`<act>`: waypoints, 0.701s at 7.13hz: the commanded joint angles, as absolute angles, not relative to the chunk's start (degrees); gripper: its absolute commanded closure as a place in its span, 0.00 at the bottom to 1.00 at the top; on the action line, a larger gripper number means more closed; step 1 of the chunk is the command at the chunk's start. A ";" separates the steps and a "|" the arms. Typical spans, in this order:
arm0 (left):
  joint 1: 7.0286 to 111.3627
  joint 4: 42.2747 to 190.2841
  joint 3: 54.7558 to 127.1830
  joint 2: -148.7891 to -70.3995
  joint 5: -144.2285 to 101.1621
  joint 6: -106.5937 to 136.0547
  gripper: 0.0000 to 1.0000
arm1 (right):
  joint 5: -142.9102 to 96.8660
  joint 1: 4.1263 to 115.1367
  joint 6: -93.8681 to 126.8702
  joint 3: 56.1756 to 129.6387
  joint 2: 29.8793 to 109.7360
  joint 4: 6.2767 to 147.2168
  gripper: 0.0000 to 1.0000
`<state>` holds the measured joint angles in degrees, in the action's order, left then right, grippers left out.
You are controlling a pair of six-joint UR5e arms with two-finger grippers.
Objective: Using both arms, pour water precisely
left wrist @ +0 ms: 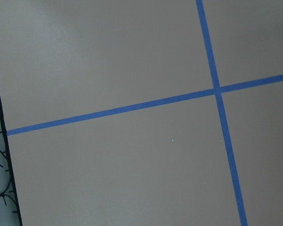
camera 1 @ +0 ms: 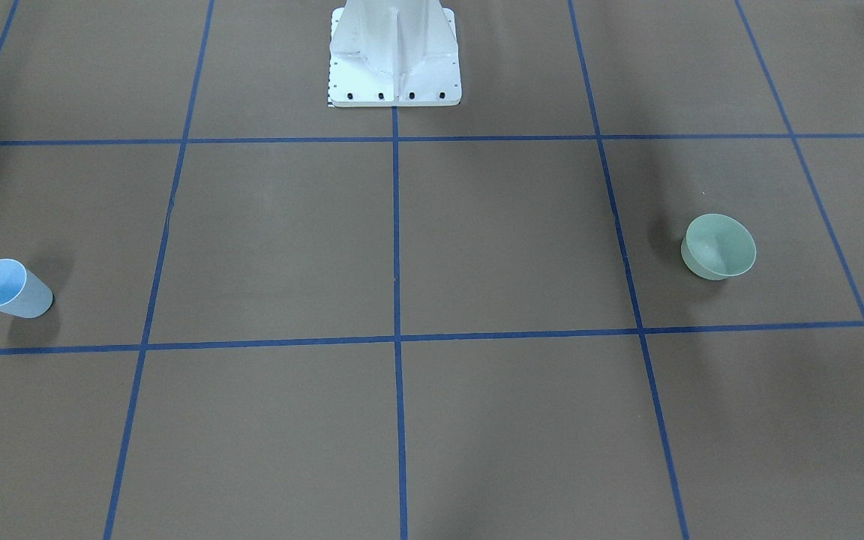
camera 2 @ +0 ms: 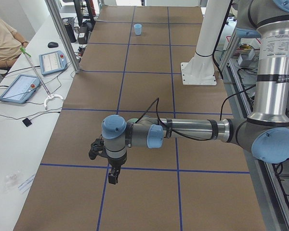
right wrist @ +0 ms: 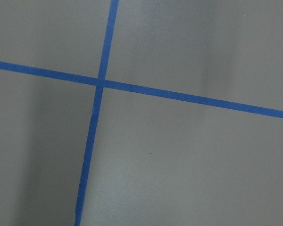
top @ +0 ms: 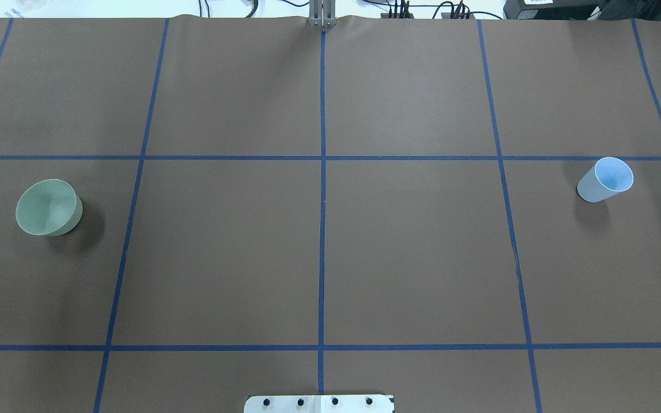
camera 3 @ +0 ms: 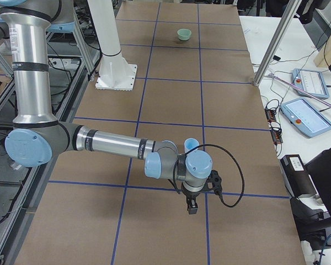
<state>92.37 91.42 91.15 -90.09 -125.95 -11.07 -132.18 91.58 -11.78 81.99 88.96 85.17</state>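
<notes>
A pale blue cup (top: 606,179) stands on the brown table toward the robot's right, with a green bowl (top: 48,207) toward its left. I cannot make out the water in any view. The left arm (camera 2: 192,130) reaches out above the table's near end in the exterior left view, its gripper (camera 2: 113,179) pointing down. The right arm (camera 3: 110,144) does the same in the exterior right view, and its gripper (camera 3: 192,208) hangs just in front of the blue cup (camera 3: 191,145). I cannot tell whether either gripper is open or shut. Both wrist views show table and tape, the left one also cables beyond the table's edge.
The white pedestal (camera 1: 394,56) stands at the robot's edge of the table. Blue tape lines (top: 322,229) divide the surface into squares. A person (camera 2: 2,43) sits at a side bench with tablets (camera 2: 19,87). The same bench holds pendants (camera 3: 306,117).
</notes>
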 commanded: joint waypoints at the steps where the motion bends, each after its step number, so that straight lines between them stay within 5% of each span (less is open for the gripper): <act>1: 92.37 91.49 91.14 -90.09 -125.95 -11.07 0.00 | -132.36 91.58 -12.21 82.26 89.12 85.17 0.00; 5: 92.29 91.49 91.14 -90.09 -125.95 -11.07 0.00 | -132.10 91.32 -12.92 83.49 89.03 84.90 0.00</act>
